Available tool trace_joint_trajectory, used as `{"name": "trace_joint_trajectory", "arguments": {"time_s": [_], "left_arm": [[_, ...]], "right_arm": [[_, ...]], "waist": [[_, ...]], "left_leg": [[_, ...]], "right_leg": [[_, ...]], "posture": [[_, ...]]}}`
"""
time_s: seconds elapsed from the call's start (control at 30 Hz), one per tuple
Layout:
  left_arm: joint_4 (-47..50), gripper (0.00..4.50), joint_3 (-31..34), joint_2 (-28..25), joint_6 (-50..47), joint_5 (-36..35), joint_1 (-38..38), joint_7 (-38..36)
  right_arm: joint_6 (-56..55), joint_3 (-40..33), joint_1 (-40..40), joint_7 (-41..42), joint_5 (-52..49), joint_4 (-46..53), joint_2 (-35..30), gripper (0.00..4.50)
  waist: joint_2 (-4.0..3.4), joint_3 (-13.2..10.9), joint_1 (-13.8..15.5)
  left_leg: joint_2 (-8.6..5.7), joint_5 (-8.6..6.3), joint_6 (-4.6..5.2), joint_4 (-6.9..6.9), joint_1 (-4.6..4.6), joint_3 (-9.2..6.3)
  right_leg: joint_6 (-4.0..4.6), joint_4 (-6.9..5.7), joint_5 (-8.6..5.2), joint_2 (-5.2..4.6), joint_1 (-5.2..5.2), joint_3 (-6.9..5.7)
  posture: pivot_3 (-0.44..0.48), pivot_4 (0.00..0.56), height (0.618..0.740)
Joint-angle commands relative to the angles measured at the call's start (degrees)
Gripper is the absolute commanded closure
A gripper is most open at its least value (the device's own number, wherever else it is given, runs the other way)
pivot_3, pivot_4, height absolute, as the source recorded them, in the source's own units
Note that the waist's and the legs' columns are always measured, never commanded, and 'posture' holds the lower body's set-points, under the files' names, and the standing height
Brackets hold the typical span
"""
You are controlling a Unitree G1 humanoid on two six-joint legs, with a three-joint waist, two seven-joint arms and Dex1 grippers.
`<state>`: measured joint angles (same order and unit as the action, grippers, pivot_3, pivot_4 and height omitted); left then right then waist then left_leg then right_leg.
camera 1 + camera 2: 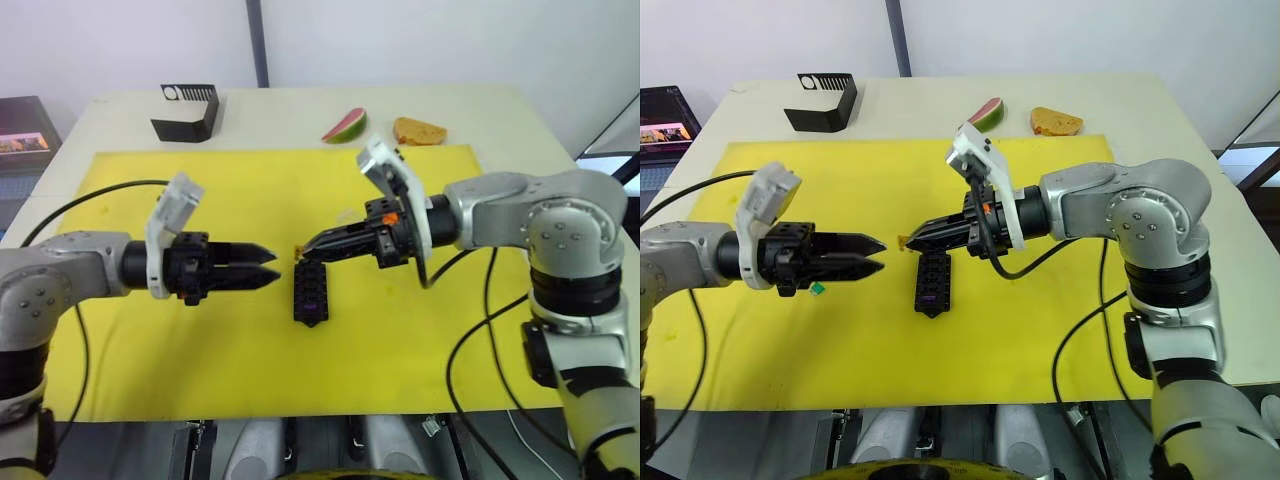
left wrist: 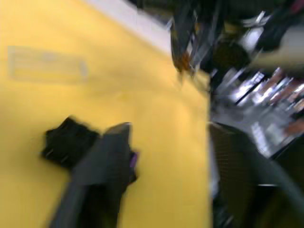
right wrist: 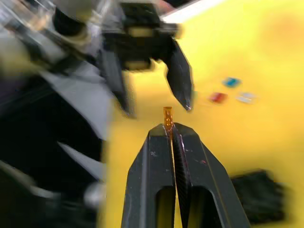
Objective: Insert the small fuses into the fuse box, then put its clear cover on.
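Observation:
The black fuse box (image 1: 311, 290) lies in the middle of the yellow mat (image 1: 200, 350), with a purple fuse (image 1: 312, 305) seated in it. High above the mat, my right gripper (image 1: 305, 250) is shut on a small orange fuse (image 3: 167, 115) that sticks out past the fingertips. My left gripper (image 1: 268, 268) hovers open and empty just left of the box, pointing at the right gripper. Teal (image 3: 231, 81), red (image 3: 217, 97) and pale grey (image 3: 245, 98) fuses lie loose on the mat, and a green one (image 1: 817, 289) sits under the left gripper. The clear cover (image 2: 47, 64) shows as a faint rectangle on the mat.
A black bent bracket (image 1: 187, 112) stands at the back left of the table. A watermelon slice (image 1: 345, 125) and a piece of bread (image 1: 420, 130) lie at the back, beyond the mat. Cables hang from both arms.

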<state>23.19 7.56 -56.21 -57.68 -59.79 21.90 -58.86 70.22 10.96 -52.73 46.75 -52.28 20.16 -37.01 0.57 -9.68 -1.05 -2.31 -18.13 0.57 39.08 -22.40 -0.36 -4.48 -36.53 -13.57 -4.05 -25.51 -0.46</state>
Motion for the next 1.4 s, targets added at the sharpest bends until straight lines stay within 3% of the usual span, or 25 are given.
{"name": "trace_joint_trajectory", "arguments": {"time_s": [0.03,0.23,0.47,1.4], "left_arm": [[2.8,0.10,-3.0,-2.3,9.0,9.1,-3.8,-5.5],[1.0,0.10,-10.6,2.4,23.0,23.1,-9.2,-4.9],[-0.6,0.10,-13.5,7.4,30.5,30.8,-10.4,-3.5],[-2.3,0.10,-14.1,9.5,31.5,34.9,-9.9,-4.1]], "right_arm": [[-12.5,7.0,1.6,5.8,10.4,2.0,-2.3,4.50],[-25.6,16.1,5.2,9.7,23.6,-0.8,-2.1,4.50],[-29.0,17.1,8.8,12.3,28.0,-0.7,-1.9,4.50],[-28.4,16.1,12.8,13.2,32.1,-0.3,-0.7,4.50]], "waist": [[-0.02,0.0,0.1],[-0.02,0.0,0.4],[-0.01,0.0,0.4],[-0.01,0.0,0.4]], "left_leg": [[0.00,0.00,0.00,-0.03,0.00,0.00],[0.00,-0.01,0.02,0.00,-0.02,0.00],[0.00,-0.10,0.17,0.02,-0.07,0.00],[0.01,-0.12,0.21,0.04,-0.06,0.00]], "right_leg": [[0.00,0.07,0.00,0.00,0.03,0.00],[0.00,0.23,0.01,-0.04,0.11,0.00],[0.00,0.32,0.01,-0.06,0.12,-0.01],[-0.02,0.30,0.02,-0.05,0.14,-0.03]], "posture": [[0.000,0.150,0.740],[0.000,0.150,0.740],[0.000,0.150,0.740],[0.000,0.150,0.740]]}}
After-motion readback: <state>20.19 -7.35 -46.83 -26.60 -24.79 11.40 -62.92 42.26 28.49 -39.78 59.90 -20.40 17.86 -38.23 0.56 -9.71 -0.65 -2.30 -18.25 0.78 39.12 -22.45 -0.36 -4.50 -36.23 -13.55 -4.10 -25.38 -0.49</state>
